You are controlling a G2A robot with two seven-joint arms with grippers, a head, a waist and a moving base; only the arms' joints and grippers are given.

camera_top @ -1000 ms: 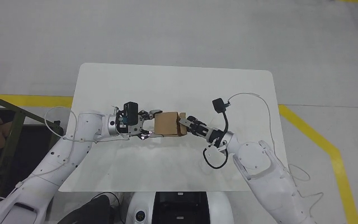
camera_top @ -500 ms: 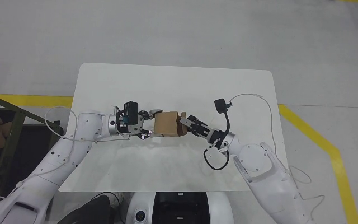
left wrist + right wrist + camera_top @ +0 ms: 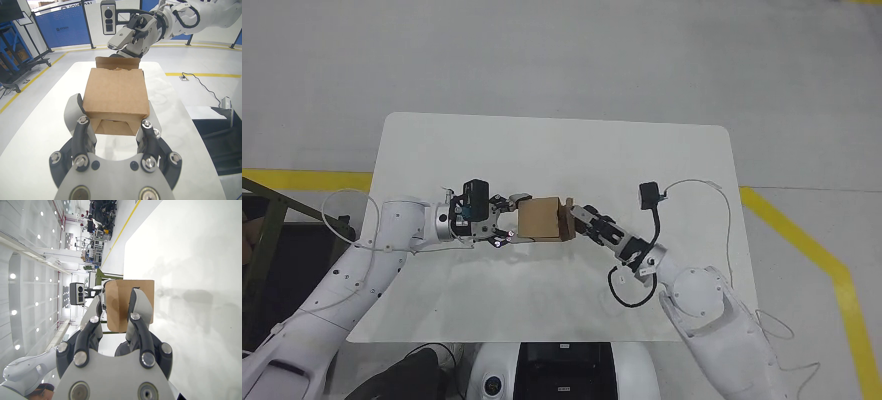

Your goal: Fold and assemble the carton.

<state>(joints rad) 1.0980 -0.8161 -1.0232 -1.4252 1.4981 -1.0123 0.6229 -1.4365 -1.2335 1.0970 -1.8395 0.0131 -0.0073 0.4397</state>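
1. The carton [image 3: 542, 219] is a small brown cardboard box near the middle of the top view, a little left of centre. It is over the middle of the white counter [image 3: 642, 150]. It hangs well above the counter.
2. In the left wrist view the carton [image 3: 115, 94] fills the centre of the frame. It shows a flat top panel, an upright flap [image 3: 117, 61] at its far end, and loose flaps tucked under its near end.
3. The left gripper [image 3: 514, 220] comes in from the left of the top view and holds the carton. In its own view the left gripper [image 3: 114, 104] is spread wide, with its fingers [image 3: 72, 108] pressed against the two side walls of the near end.
4. The right gripper [image 3: 575, 218] meets the carton's right end in the top view. Seen from the left wrist, the right gripper [image 3: 117, 51] sits in the upper middle of the frame, just over the upright flap. In its own view the right gripper [image 3: 117, 294] is at the carton [image 3: 115, 306] in mid-frame. It is closing but does not clamp the cardboard yet.
5. A yellow floor line [image 3: 802, 233] runs past the counter at the right of the top view.
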